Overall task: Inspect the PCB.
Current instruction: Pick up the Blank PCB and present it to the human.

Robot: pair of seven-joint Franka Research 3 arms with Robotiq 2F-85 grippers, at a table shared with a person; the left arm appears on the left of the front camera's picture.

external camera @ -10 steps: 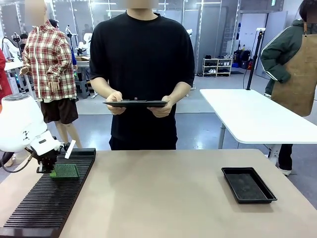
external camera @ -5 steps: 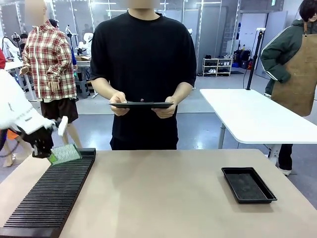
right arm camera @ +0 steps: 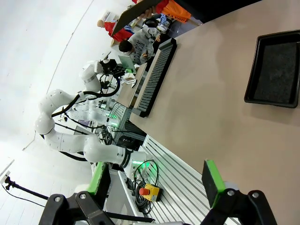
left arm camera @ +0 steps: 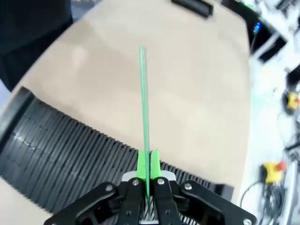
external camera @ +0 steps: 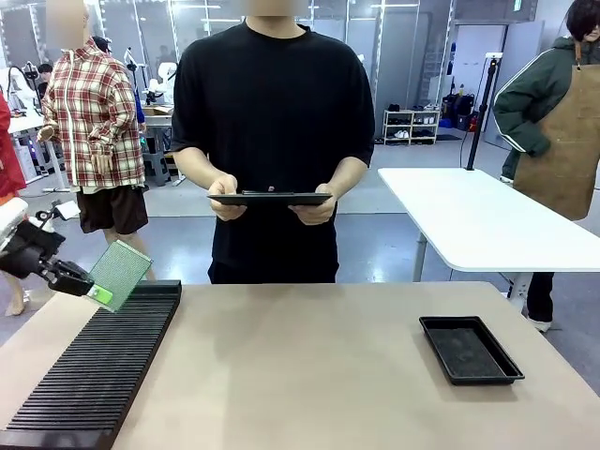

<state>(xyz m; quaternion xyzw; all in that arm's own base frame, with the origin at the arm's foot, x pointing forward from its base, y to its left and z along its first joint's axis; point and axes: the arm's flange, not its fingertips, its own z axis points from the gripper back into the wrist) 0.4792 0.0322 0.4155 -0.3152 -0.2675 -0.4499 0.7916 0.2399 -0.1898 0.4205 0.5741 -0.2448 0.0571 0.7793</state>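
Observation:
The PCB (external camera: 120, 268), a thin pale green speckled board, hangs tilted in the air above the far end of the black slotted rack (external camera: 94, 370) at the table's left. My left gripper (external camera: 97, 293) is shut on its lower edge. In the left wrist view the PCB (left arm camera: 143, 108) shows edge-on as a thin green line, pinched between the green pads (left arm camera: 139, 165) of the left gripper (left arm camera: 148, 168). My right gripper (right arm camera: 157, 180) is open, its green pads (right arm camera: 210, 182) wide apart, with nothing between them, high above the table.
A person in a black shirt stands at the far side holding a dark clipboard (external camera: 270, 198) with both hands. A black rectangular tray (external camera: 469, 349) lies on the table's right part, seen as the black tray (right arm camera: 274, 70) from the right wrist. A white table (external camera: 487, 220) stands beyond.
My left gripper has lifted the PCB off the rack and drawn it up, tipping it from upright to tilted. The person kept the clipboard at about the same height.

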